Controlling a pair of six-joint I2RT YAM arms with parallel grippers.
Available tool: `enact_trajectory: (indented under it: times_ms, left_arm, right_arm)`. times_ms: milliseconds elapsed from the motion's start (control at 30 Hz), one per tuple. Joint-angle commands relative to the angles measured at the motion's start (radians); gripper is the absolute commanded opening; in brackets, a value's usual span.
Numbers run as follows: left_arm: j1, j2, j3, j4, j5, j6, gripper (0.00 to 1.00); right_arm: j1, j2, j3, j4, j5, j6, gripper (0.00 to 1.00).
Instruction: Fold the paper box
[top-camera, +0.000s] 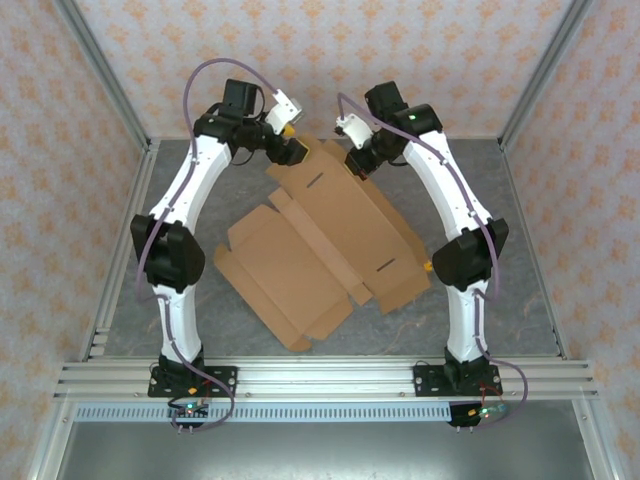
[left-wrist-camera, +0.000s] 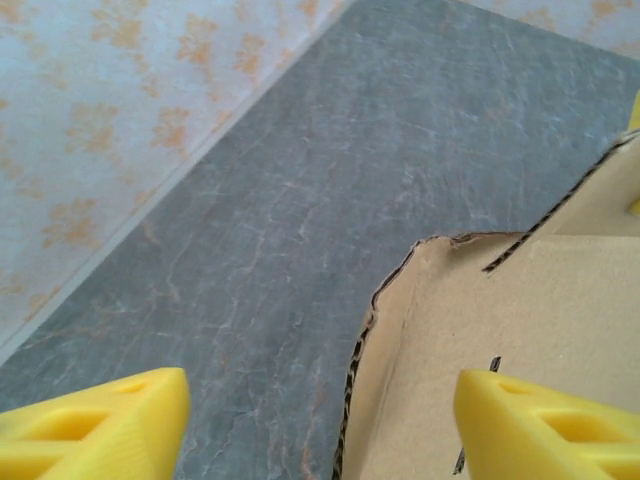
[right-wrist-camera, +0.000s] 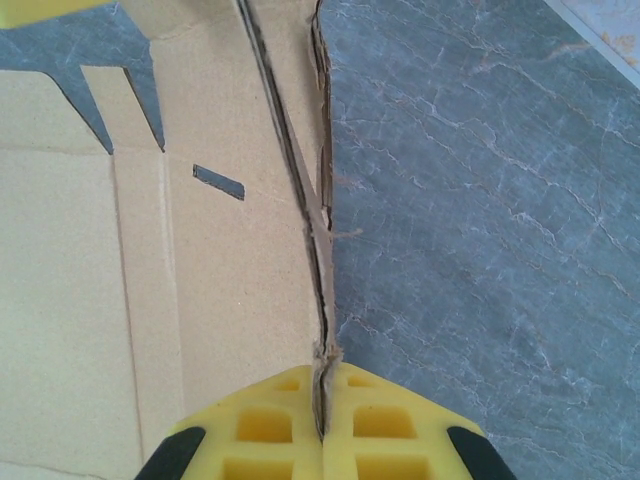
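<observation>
Grey tabletop (top-camera: 500, 200): paper box (top-camera: 320, 240) light, thin, bendy; take hold at flap edges; right claw (right-wrist-camera: 322, 395) clamped on box edge; left claw (left-wrist-camera: 320, 420) apart.

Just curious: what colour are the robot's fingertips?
Bright yellow fingertips, clearest in the right wrist view, pinching the paper box.

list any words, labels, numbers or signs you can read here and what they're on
None to read.
The box is plain brown cardboard with slots and creases but no print.
The wall carries only a flower pattern.
The table is bare grey marbling.
</observation>
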Motion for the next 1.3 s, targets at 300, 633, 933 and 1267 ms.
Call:
enact_trajectory:
  times_ms: [300,633,933,1267]
  left_arm:
    - [0.004,0.062,0.155,-0.177,0.17,0.131,0.0]
    - [0.053,-0.07,-0.07,-0.015,0.225,0.158,0.0]
    - [0.078,-0.079,-0.104,0.054,0.221,0.088,0.0]
    - [0.081,-0.217,-0.384,0.333,0.039,-0.14,0.26]
  right_arm:
    - [0.005,0.005,0.063,0.059,0.107,0.042,0.11]
    - [-0.083,-0.234,-0.274,0.196,0.021,0.044,0.5]
    - [-0.103,-0.371,-0.58,0.325,-0.008,0.012,0.44]
    - [-0.006,-0.298,-0.462,0.337,0.212,-0.053,0.0]
